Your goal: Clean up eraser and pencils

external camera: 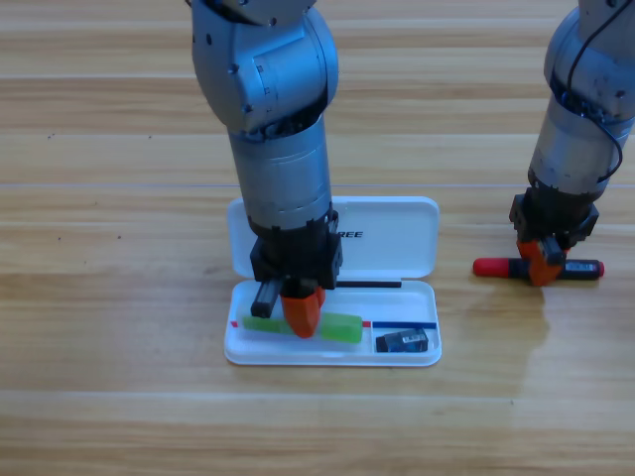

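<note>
The open white case [332,352] lies at the table's middle. Just above its tray hangs the green pencil [339,327], and my left gripper [303,315] points straight down onto that pencil's middle, orange tips holding it. The dark eraser [402,341] rests in the tray's right compartment. To the right of the case, on the bare table, lies the red-capped pencil [490,266] with its black barrel [585,269]. My right gripper [541,263] points down over this pencil's middle and hides that part.
The case's raised lid [397,233] stands open behind the tray. Both grey arms come down from the top edge. Bare wood lies in front of the case and at the far left.
</note>
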You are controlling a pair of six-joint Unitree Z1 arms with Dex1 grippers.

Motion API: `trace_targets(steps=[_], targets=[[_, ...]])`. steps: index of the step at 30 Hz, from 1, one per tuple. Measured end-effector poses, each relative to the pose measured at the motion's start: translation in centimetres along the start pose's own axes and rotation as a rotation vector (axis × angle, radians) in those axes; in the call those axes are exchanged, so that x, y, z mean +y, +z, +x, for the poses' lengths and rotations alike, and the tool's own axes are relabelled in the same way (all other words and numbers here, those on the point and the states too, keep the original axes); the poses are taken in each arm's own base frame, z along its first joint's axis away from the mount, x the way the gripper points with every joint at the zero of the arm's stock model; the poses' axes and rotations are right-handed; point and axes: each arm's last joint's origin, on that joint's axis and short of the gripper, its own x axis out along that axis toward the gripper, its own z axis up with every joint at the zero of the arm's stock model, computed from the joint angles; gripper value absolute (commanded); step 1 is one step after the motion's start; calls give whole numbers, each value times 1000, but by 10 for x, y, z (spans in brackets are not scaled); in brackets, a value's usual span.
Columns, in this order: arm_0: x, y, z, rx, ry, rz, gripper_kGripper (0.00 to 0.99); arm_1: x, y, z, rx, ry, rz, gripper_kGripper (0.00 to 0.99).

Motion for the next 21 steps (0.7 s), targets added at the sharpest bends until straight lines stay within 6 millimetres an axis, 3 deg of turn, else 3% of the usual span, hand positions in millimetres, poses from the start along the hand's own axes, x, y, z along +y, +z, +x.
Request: trace_targets(steps=[2, 11, 12, 15, 16, 17, 21], targets=[[0, 0, 0, 0, 0, 0, 0, 0, 0, 0, -1, -1, -6, 11], [0, 0, 0, 0, 0, 0, 0, -3, 1, 0, -2, -5, -8, 0], [0, 0, 0, 0, 0, 0, 38, -3, 1, 0, -3, -6, -8, 0], [0, 0, 0, 1, 1, 0, 778, -3, 1, 0, -3, -7, -8, 0], [0, 0, 0, 1, 1, 0, 917, -3, 1, 0, -3, -7, -8, 0], [0, 0, 0, 2, 1, 0, 976, -3, 1, 0, -3, -7, -8, 0], [0, 0, 0, 3, 0, -4, 989, -3, 1, 0, -3, -8, -7, 0]])
